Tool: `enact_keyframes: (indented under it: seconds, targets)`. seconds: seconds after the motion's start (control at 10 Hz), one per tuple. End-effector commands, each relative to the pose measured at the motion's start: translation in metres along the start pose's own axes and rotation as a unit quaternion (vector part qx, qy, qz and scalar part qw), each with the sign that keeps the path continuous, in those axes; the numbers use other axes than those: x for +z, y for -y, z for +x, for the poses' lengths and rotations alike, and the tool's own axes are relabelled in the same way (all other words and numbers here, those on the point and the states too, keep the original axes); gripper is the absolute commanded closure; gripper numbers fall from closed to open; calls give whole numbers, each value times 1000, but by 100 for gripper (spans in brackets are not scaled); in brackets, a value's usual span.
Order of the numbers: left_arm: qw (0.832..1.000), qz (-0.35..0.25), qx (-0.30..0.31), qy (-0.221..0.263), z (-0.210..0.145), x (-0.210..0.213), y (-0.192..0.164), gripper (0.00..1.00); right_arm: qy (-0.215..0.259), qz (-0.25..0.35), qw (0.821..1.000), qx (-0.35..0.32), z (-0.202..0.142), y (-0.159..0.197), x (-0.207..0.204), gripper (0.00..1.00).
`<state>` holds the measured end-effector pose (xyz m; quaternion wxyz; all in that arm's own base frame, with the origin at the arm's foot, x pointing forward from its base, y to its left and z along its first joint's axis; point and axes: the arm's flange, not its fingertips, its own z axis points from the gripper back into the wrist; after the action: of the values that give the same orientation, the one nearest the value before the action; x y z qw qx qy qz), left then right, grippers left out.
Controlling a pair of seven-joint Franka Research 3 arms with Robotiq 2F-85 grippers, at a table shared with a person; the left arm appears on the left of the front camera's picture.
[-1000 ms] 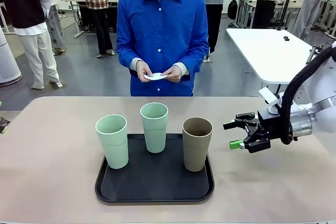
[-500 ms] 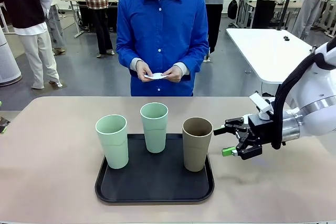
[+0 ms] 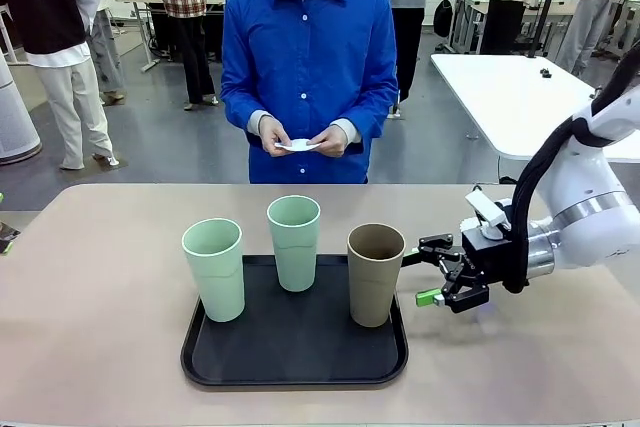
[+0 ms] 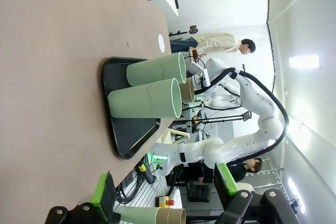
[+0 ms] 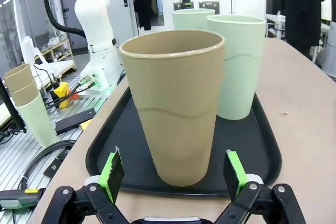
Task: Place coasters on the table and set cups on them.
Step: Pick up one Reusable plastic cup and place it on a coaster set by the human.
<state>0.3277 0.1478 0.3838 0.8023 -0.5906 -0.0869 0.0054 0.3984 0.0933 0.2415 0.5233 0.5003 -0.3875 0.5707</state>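
The right gripper (image 3: 420, 278) hovers low and side-on, jaws spread wide with nothing between them. The brown cup (image 3: 375, 275) stands directly ahead of the fingertips, just short of entering the gap, on the black tray (image 3: 295, 379). Beyond it, farther from the jaws, stand the middle mint cup (image 3: 294, 242) and the far mint cup (image 3: 214, 269). The left gripper (image 4: 164, 190) is likewise spread and empty, with the tray well ahead of it.

The likely risk is a tip-over. The cup is tall and probably light, so one finger touching its wall before the other could push it into the mint cup behind. A low finger could also catch the tray's raised rim.

The smooth beige table (image 3: 100, 277) lies bare under the jaws. Across it, a person's hands (image 3: 300, 135) hold a white coaster (image 3: 297, 146). The room behind holds other people and a white table (image 3: 510, 97).
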Motion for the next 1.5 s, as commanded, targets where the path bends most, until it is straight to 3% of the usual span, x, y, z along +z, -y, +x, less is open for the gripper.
enact_keyframes:
  seconds: [0.0,0.7,1.4]
  targets:
    - [1000,-5,-3,4,-1,1,1,0,-3,6,1000,-7,-3,6,-17,0]
    - [1000,-5,-3,4,-1,1,1,0,-20,3,1000,3,-2,17,-35,0]
    - [1000,-5,-3,4,-1,1,1,0,-6,12,1000,-6,-6,28,-44,0]
